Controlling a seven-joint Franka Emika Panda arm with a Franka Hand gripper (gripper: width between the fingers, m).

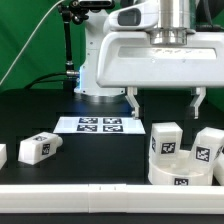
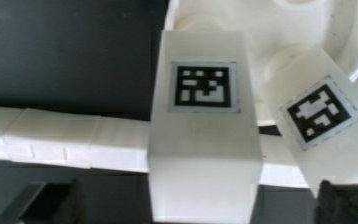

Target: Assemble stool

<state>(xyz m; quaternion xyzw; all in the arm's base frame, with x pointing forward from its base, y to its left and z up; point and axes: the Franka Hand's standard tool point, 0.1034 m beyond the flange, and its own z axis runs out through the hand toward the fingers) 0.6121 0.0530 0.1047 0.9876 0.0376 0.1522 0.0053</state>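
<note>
Two legs appear to stand on the round seat [image 1: 178, 172] below your gripper [image 1: 165, 103], whose fingers [image 1: 133, 100] are spread wide and empty. The central leg [image 1: 163, 141] sits beneath the gap between them, the tilted leg [image 1: 208, 146] just outside one finger, and a loose leg [image 1: 38, 148] lies well apart from both. Judge these blocks light, rigid, smooth plastic; close squarely on two opposite flat faces at mid-height, since a corner grip would likely slip.

Three legs [image 1: 38, 148] [image 1: 165, 140] [image 1: 207, 150]; one seat [image 1: 165, 172]; one marker board [image 1: 98, 125].
</note>
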